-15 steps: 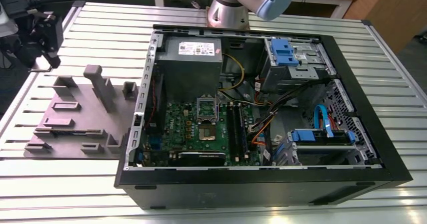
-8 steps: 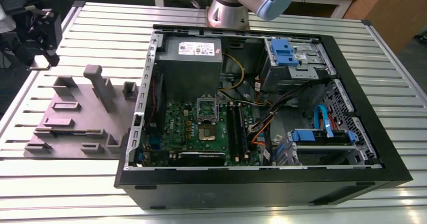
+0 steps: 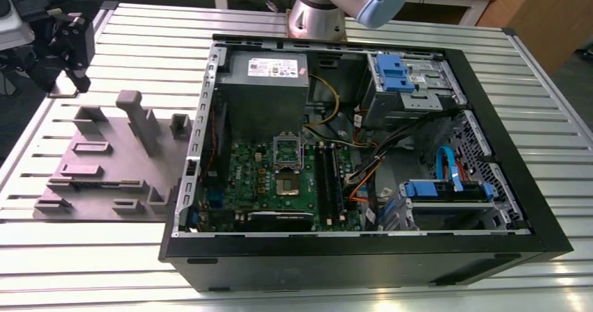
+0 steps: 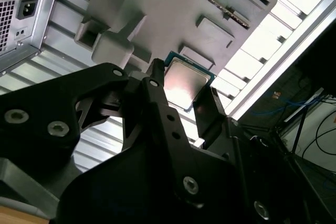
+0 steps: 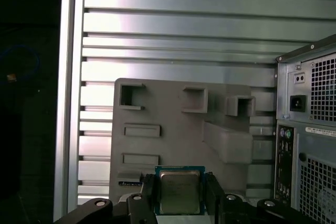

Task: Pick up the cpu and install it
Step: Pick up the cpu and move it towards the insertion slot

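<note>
Gripping the cpu point(image 4: 186, 85) by two edges in narrowly parted jaws, clear of the grey tray point(image 5: 173, 129). Judged mid-pickup; calls for level, square carrying toward the socket point(image 3: 289, 165).

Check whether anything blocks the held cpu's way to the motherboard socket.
The gripper grips the cpu near the grey fixture. The fixture's posts and the case wall lie between it and the socket, but the case is open on top and nothing visible lies over the socket.
</note>
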